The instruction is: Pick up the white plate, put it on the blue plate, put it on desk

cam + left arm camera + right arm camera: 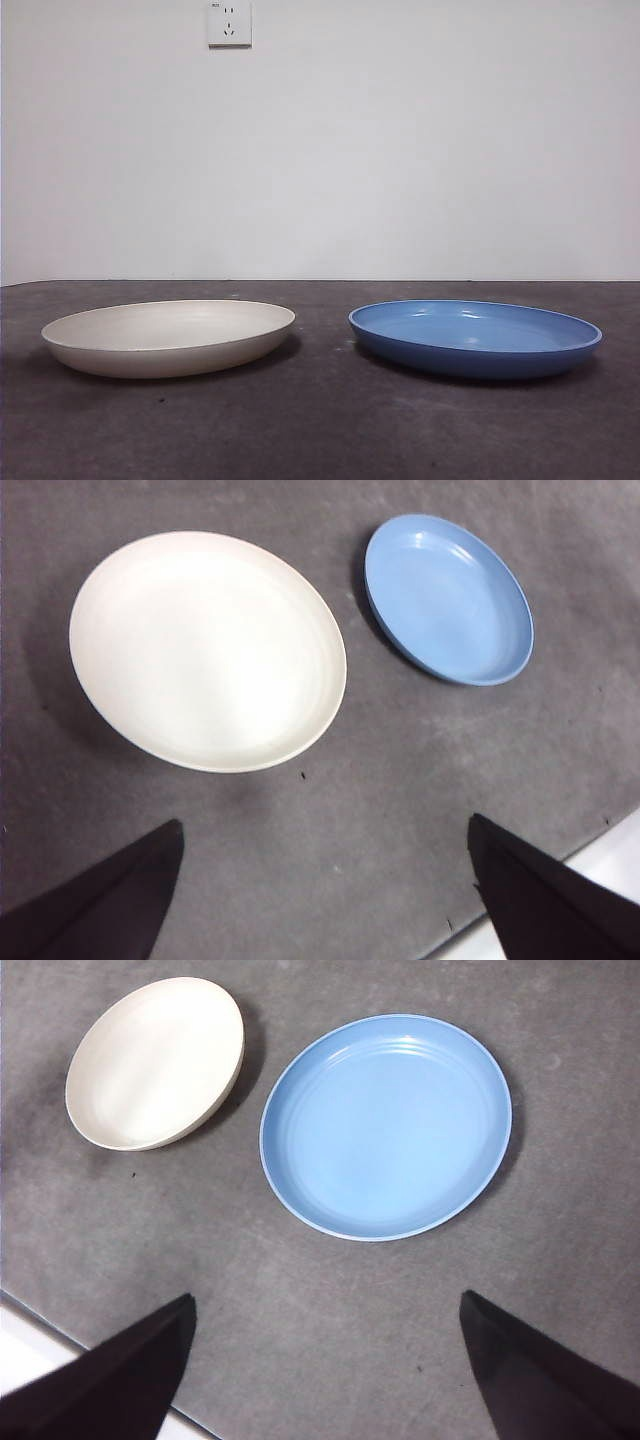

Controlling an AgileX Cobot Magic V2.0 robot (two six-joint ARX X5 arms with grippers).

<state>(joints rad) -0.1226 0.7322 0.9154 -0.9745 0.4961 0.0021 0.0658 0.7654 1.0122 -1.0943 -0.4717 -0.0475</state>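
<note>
The white plate (168, 338) is lying untouched beside the blue plate (475, 338) on the table (320, 430), both claws, left (325, 900) and right (325, 1375), hanging released above, so the pick-up is apparently not yet begun and calls for a rim grasp.

Laboratory-style test bench: bare dark desk (320, 430) against a plain white wall (400, 140) with one power socket (229, 23), no furnishings.

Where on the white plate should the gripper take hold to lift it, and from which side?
Grip the rim of the white plate, probably the edge facing away from the blue plate. It lies flat on the desk, wide and shallow, so only the thin flared rim fits between jaws. The open left gripper sits nearer; come down from above, one jaw inside, one outside.
</note>
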